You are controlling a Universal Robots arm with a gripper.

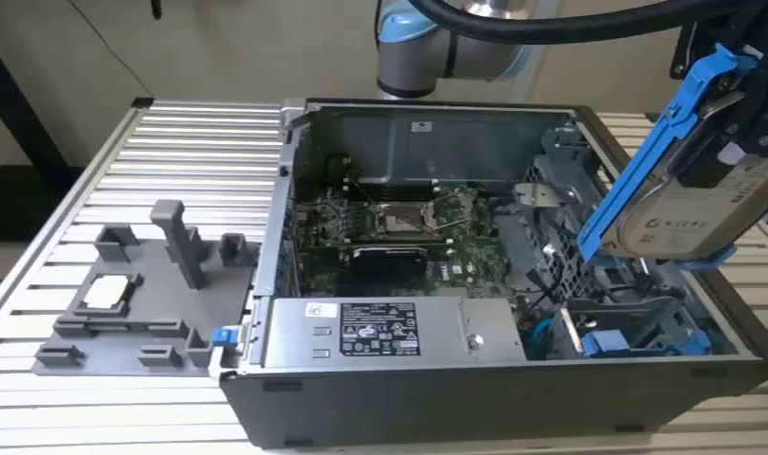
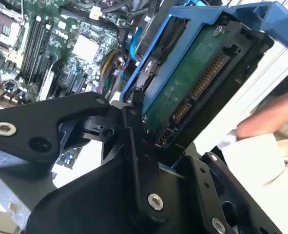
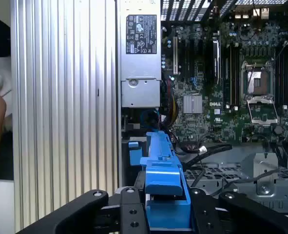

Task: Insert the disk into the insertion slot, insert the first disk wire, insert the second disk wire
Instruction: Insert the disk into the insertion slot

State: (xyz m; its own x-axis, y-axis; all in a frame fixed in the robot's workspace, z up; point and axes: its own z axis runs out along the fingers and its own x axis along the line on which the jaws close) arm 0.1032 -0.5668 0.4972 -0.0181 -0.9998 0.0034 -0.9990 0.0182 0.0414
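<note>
Squeezing the disk [image 1: 694,204] with the gripper [image 1: 728,156], fingers [image 3: 128,209] pressed tight on both sides of its bright blue frame in the first wrist view. Hanging up in the air at the upper right of the exterior view, tipped at a slant, not flat. Not in the insertion slot [image 1: 618,311] yet. Sits lower down, at the lower right of that view, inside the open computer case [image 1: 485,398], well apart from the disk.

Could go wrong in a few ways:
- Might bump the grey metal edge of the slot if brought down slanted like this, then get stuck or pop out of the squeeze.
- Might catch the black wires [image 3: 209,148] lying just beside the slot and push them in underneath.
- Might slide in the fingers, since it looks held only near one end of the frame.
- Could also meet a person's hand [image 2: 268,122], close to the disk in the second wrist view.

Nothing plugged into the gold pins on the disk's green board [image 2: 182,87].
</note>
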